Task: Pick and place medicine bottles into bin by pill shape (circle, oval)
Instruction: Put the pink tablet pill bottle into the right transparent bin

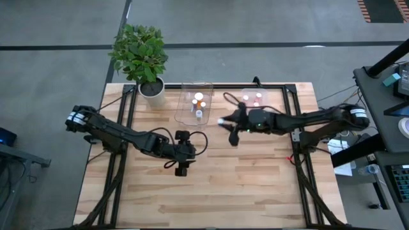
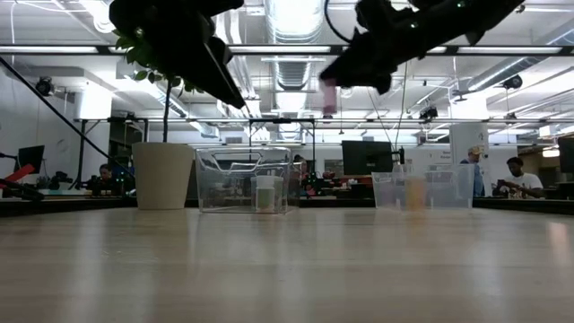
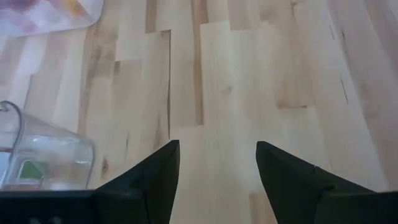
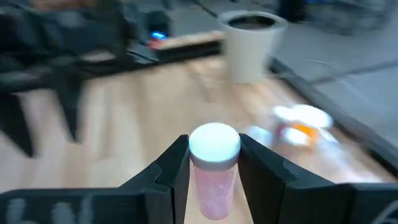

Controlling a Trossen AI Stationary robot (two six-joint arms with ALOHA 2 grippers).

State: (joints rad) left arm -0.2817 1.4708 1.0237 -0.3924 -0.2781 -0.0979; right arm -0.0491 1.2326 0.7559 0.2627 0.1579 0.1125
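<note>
My right gripper [image 1: 226, 122] hangs above the table just near of the two clear bins, shut on a small medicine bottle [image 4: 214, 171] with a white cap and a pinkish body. The left bin [image 1: 195, 102] holds several bottles with white tops, one with an orange body. The right bin [image 1: 255, 98] holds pinkish ones. Both bins stand on their flat bottoms at the table's far side. My left gripper [image 1: 182, 170] is open above bare wood left of the table's centre, with nothing between its fingers [image 3: 158, 177]. My right gripper pinches the bottle's white cap between its two fingers, just above the pinkish body. The fingers come nearly level from the table's right side. The bottle stands upright, cap up, lifted well clear of the table [image 2: 328, 97].
A potted plant [image 1: 142, 57] in a white pot stands at the table's far left corner, beside the left bin. The wooden tabletop [image 1: 211, 191] spreads wide toward the near edge. Black frame rails run along the table's sides. People sit at desks in the room beyond.
</note>
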